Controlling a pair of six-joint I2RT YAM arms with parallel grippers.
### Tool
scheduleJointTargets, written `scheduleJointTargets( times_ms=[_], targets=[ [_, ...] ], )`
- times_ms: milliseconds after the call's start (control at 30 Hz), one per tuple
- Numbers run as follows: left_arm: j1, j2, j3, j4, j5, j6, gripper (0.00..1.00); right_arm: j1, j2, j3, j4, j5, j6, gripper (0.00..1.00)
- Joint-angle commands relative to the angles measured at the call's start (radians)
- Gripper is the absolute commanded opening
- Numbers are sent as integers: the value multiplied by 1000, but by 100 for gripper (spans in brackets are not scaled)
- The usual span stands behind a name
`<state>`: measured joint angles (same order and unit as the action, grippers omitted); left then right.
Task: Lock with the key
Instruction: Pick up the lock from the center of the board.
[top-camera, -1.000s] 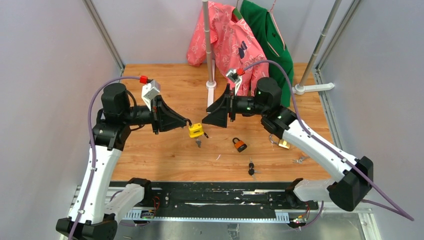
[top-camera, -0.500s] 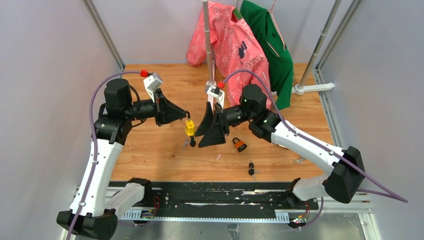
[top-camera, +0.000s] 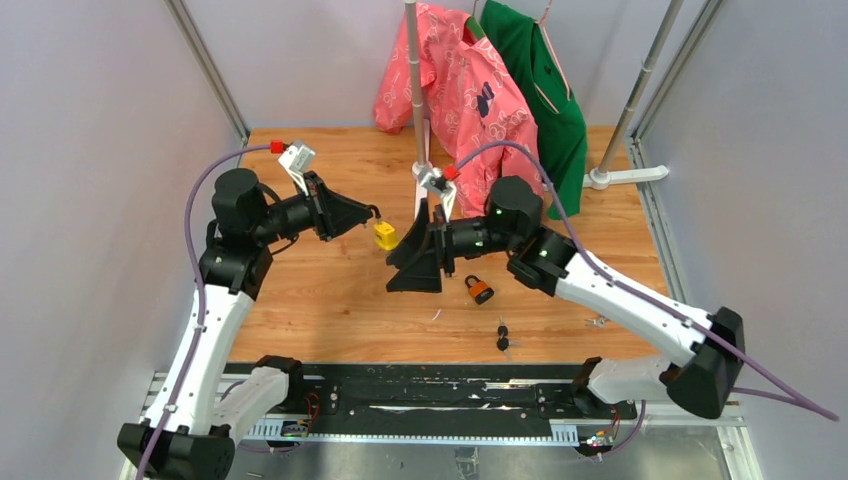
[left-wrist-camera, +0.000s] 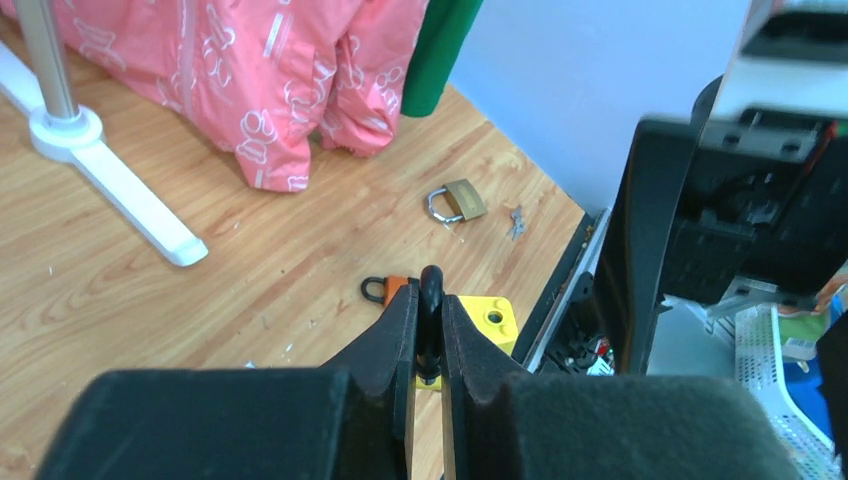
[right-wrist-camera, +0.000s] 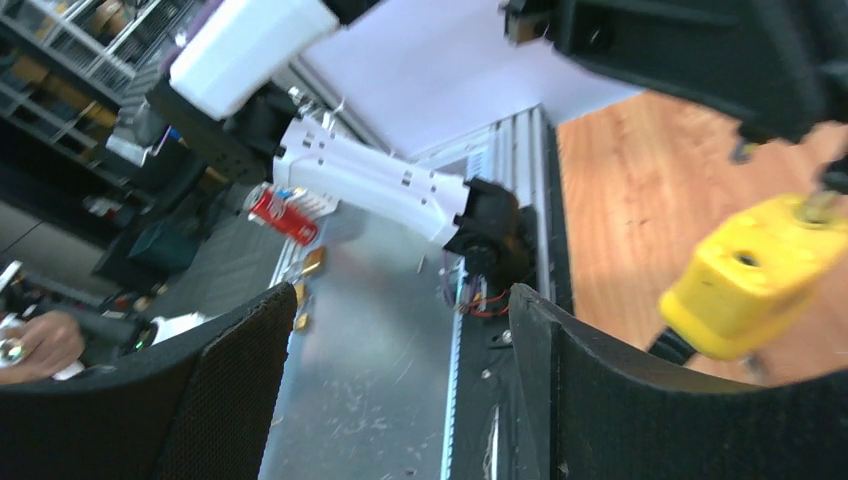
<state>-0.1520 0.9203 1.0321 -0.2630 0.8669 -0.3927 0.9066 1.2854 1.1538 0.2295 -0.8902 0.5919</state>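
The yellow padlock (top-camera: 385, 236) is up in the air over the middle of the surface (top-camera: 320, 300), a bit toward the far edge, dangling from the left fingers (top-camera: 372, 213). Those are pinched tight on its shackle, with the body hanging below the tips. Meanwhile the right fingers (top-camera: 402, 270) are spread wide with nothing in them, aimed at the lock from the right and sitting just beside it. In the right wrist view the lock is off to one side of the gap, not in it. There's a dark bit under the lock body, but it's too blurry to say if that's a key.

Down on the wood, an orange padlock (top-camera: 479, 290) lies near the middle, and some black-headed keys (top-camera: 503, 337) sit between it and the near edge. The left wrist view also shows a brass padlock (left-wrist-camera: 459, 200) with small silver keys (left-wrist-camera: 516, 221) just beside it, toward the right edge. A pink shirt (top-camera: 455, 75) and a green shirt (top-camera: 540, 80) hang at the far edge.
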Motion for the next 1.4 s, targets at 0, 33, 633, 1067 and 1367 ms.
scheduleJointTargets(
  times_ms=[0, 33, 633, 1067, 1367],
  targets=[
    [-6, -67, -11, 159, 52, -24, 0, -52, -132, -20, -25, 215, -44, 81],
    [-6, -70, -7, 151, 54, -18, 0, -72, -144, -22, -45, 250, -46, 81],
    [-14, -81, -2, 125, -103, -34, 0, 65, 63, 47, 80, 260, 40, 80],
    [-21, -68, -52, 217, -132, -150, 0, 61, 25, 63, 4, 442, -26, 80],
    [-54, -78, -109, 258, -216, -242, 0, 57, 140, 181, 26, 426, -5, 80]
  ],
)
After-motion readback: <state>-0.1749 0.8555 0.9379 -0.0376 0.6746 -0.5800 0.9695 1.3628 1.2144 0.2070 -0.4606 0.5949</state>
